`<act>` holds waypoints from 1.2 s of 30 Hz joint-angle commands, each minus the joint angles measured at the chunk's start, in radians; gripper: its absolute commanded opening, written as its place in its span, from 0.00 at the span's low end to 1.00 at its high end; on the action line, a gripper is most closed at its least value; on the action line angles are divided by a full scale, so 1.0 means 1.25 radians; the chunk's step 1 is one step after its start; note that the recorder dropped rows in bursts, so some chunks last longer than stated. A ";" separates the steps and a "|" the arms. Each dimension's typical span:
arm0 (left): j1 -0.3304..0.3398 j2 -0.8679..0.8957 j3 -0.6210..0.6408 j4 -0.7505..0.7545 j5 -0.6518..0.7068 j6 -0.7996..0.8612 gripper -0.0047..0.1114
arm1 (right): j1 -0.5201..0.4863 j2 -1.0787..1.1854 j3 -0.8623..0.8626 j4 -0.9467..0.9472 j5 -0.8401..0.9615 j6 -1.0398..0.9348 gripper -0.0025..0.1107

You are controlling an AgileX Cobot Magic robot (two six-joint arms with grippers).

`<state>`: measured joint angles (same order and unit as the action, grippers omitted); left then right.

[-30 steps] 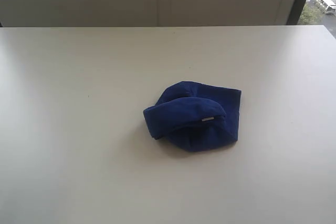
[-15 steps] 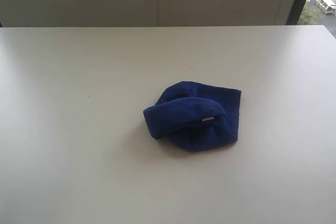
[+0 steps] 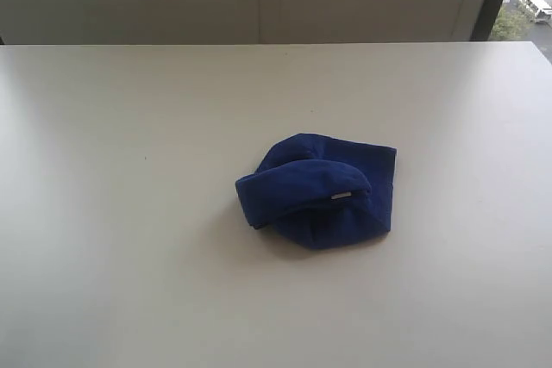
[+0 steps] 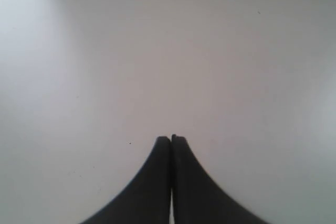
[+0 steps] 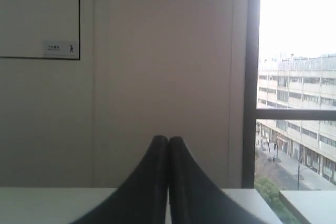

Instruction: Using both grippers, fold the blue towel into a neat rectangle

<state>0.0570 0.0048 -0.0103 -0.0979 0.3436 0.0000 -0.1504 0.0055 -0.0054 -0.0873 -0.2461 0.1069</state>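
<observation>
The blue towel has not moved since the earlier frames: it lies in the same crumpled heap, and neither arm has entered the exterior view.

The towel sits on the white tabletop (image 3: 129, 213), just right of the centre of the frame and slightly below the middle. It is bunched rather than flat. A thick rolled fold runs across its front and left side, and a flatter layer shows behind it, ending in a corner at the upper right of the heap. A small white tag (image 3: 341, 196) shows on the rolled fold, towards its right end.

In the left wrist view, the left hand (image 4: 171, 139) is clenched, its two black fingers pressed together with nothing between them, over bare tabletop.

In the right wrist view, the right hand (image 5: 168, 139) is likewise clenched and empty. It points level across the tabletop towards a pale wall (image 5: 157, 66) and a window (image 5: 296, 103), through which a building (image 5: 299, 93) shows.
</observation>
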 commanded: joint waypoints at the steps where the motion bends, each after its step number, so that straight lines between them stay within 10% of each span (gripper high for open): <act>1: 0.003 -0.004 0.008 -0.006 0.013 0.000 0.04 | -0.006 -0.004 0.004 -0.004 -0.032 -0.002 0.02; 11: 0.003 -0.004 0.008 -0.006 0.013 0.000 0.04 | -0.006 0.039 -0.141 0.052 0.241 -0.023 0.02; 25: 0.003 -0.004 0.008 -0.006 0.013 0.000 0.04 | -0.006 0.640 -0.556 0.169 0.591 0.017 0.02; 36: 0.003 -0.004 0.008 -0.006 0.013 0.000 0.04 | 0.157 1.038 -0.591 0.621 0.567 -0.467 0.02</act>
<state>0.0570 0.0048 -0.0103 -0.0979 0.3436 0.0000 -0.0013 1.2358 -0.7267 0.6150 0.5026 -0.3688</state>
